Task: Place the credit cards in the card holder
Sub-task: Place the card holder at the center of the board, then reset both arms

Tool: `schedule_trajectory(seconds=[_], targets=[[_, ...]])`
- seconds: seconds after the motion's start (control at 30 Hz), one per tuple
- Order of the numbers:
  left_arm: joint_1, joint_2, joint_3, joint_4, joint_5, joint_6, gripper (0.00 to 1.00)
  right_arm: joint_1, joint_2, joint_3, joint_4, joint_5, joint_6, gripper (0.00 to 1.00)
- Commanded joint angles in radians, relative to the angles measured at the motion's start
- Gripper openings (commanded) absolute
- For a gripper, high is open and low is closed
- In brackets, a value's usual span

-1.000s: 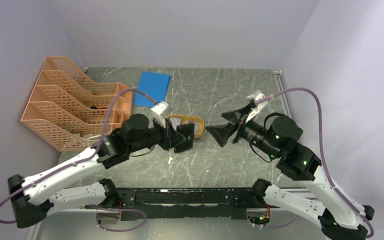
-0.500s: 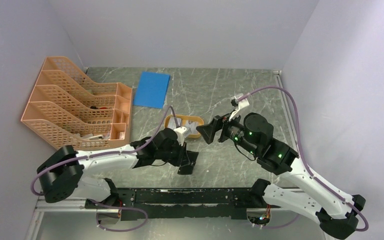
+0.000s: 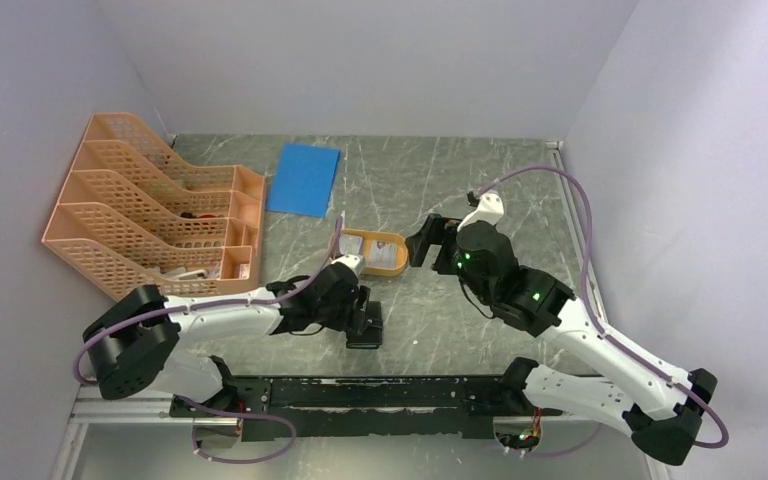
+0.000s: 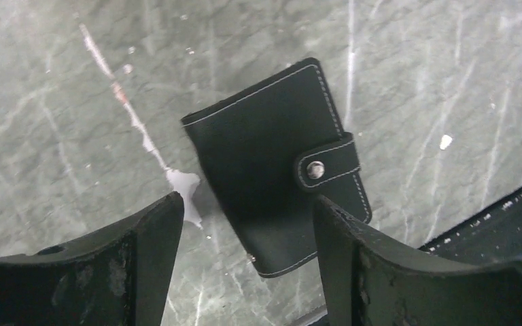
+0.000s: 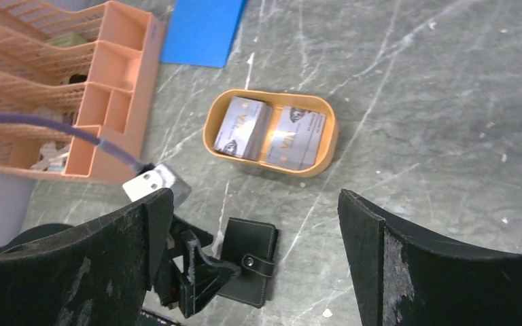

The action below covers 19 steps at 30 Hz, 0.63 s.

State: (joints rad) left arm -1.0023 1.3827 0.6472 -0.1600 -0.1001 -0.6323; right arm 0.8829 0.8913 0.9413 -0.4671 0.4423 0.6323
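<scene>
The card holder (image 4: 265,163) is a closed black wallet with a snap strap, lying flat on the table near the front edge (image 5: 250,261). My left gripper (image 4: 245,251) is open low over it, its fingers (image 4: 153,261) on either side of the holder's near end. The credit cards (image 5: 245,125) are silvery and lie in two stacks inside the orange oval dish (image 5: 329,146). My right gripper (image 5: 255,231) hangs wide open and empty above the table, just right of the dish (image 3: 401,264).
An orange mesh file organiser (image 3: 150,215) stands along the left side. A blue flat sheet (image 3: 303,178) lies at the back behind the dish. The black rail (image 3: 360,392) at the table's front edge runs just below the holder.
My left gripper carried the card holder from beside the dish down to the front of the table and opened, leaving it flat. My right gripper turned and came lower.
</scene>
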Motion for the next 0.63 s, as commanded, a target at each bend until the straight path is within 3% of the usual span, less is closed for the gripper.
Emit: schedule_trajectory(seconds=[0.0,0.03,0.07,0.13,0.3,0.6], targets=[[0.001,-0.042,0.024,-0.1,-0.124,-0.018,0.77,-0.001,-0.005,0.045,-0.06,0.149,0.107,0.96],[0.001,-0.057,0.031,-0.124,-0.142,-0.02,0.8,-0.001,-0.002,0.052,-0.07,0.162,0.11,0.96],[0.001,-0.077,0.038,-0.146,-0.158,-0.021,0.9,-0.001,0.004,0.061,-0.086,0.174,0.11,0.97],[0.002,-0.123,0.058,-0.192,-0.189,-0.021,0.96,-0.001,0.016,0.075,-0.104,0.191,0.096,0.97],[0.002,-0.274,0.122,-0.288,-0.248,0.0,0.96,-0.001,0.039,0.092,-0.122,0.218,0.069,0.98],[0.002,-0.525,0.154,-0.267,-0.38,0.074,0.97,-0.001,-0.032,0.074,-0.016,0.167,-0.086,1.0]])
